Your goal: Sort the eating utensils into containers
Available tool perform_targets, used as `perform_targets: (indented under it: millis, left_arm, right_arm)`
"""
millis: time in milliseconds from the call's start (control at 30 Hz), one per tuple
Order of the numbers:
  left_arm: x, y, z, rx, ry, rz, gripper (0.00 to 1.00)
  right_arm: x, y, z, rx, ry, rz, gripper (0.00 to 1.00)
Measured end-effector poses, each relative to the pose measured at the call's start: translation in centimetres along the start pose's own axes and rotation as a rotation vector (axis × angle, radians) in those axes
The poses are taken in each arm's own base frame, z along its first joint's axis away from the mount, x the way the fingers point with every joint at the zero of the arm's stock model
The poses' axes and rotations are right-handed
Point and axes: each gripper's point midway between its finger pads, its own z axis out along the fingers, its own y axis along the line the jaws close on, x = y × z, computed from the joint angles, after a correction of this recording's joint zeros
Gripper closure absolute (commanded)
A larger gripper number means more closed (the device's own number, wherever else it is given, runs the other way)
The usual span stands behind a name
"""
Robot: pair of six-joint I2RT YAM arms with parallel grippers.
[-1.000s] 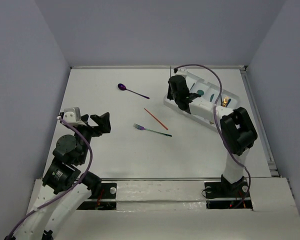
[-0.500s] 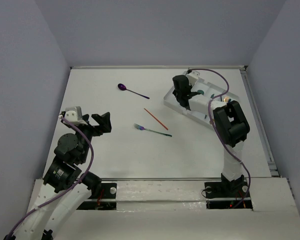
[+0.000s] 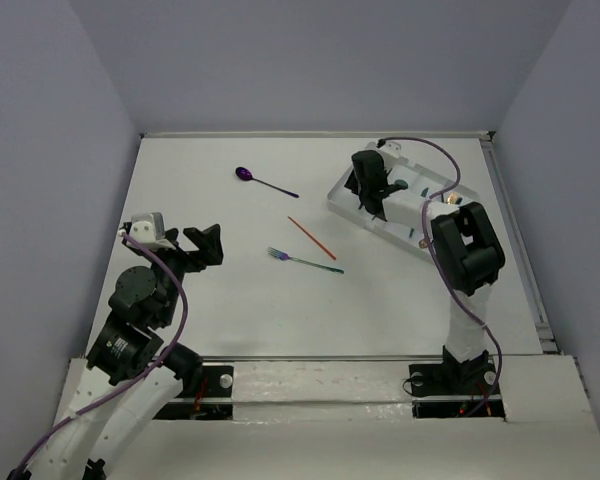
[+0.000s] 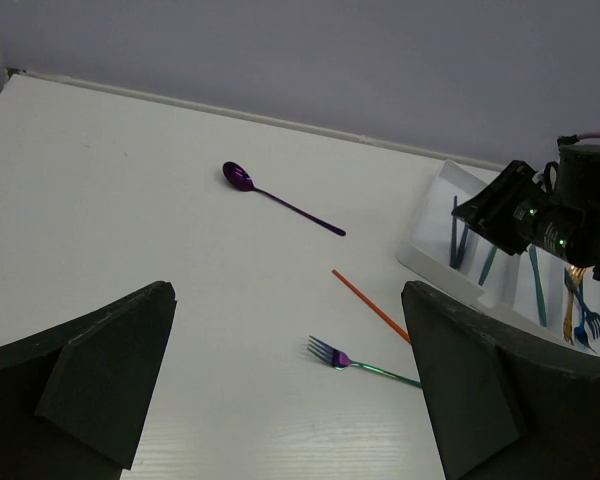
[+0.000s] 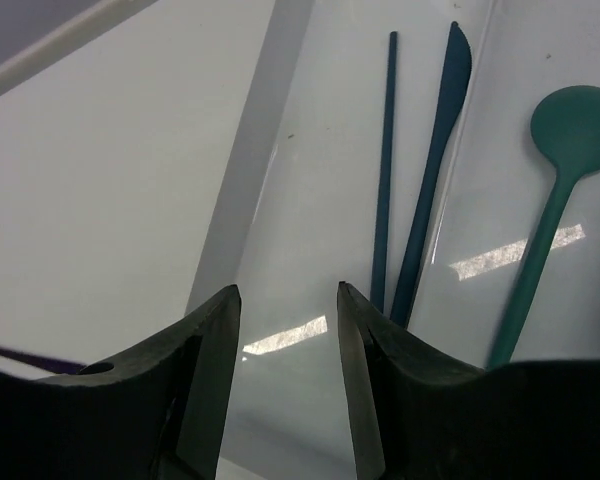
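Observation:
The white tray (image 3: 417, 205) stands at the back right. My right gripper (image 3: 371, 187) hovers over its left compartment (image 5: 310, 250), jaws open and empty. In the right wrist view a blue stick (image 5: 384, 170), a blue knife-shaped piece (image 5: 435, 150) and a teal spoon (image 5: 555, 180) lie in the tray. On the table lie a purple spoon (image 3: 264, 181), a red-orange stick (image 3: 311, 238) and a purple-teal fork (image 3: 303, 260). My left gripper (image 3: 205, 245) is open and empty at the left, far from them. In the left wrist view the fork (image 4: 355, 362) lies between its fingers' lines.
Walls close in the table on the left, back and right. A raised rail (image 3: 515, 230) runs along the right edge beside the tray. A gold fork and a blue fork (image 4: 583, 320) lie in the tray's far compartments.
My right gripper has moved right and a little back, from the tray's left edge to over its left compartment. The left arm has not moved.

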Motion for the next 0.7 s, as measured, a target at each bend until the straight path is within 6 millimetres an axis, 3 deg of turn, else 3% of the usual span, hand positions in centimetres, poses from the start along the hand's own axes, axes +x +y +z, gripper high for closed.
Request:
perform_targets:
  millis: [133,233,333,400,500,567,700]
  left_arm:
    - [0.0,0.0,0.0,0.001,0.000,0.000,0.01]
    - [0.0,0.0,0.0,0.001,0.001,0.000,0.01]
    - [0.1,-0.1,0.1,0.005,0.004,0.001,0.01]
    - [0.1,-0.1,0.1,0.003,0.006,0.002,0.01]
    - [0.1,0.0,0.1,0.001,0.005,0.002,0.01]
    - [0.1,0.0,0.1,0.000,0.005,0.002,0.01]
    - [0.1,0.1,0.1,0.000,0.005,0.002,0.01]
  right_arm:
    - [-0.6,0.7,-2.2,-0.089,0.028,-0.083,0.56]
    - [-1.3,3.0,-4.8,-0.208,0.036,-0.180,0.57]
    - [-0.4,6.0,-7.8,-0.324,0.045,-0.294,0.55]
    - [2.4,8.5,-10.3,-0.415,0.087,-0.410,0.52]
    - [7.7,9.9,-12.9,-0.498,0.190,-0.555,0.49]
    - [11.9,9.7,-14.1,-0.534,0.286,-0.648,0.48]
    - [16.0,7.3,-13.2,-0.506,0.436,-0.745,0.47]
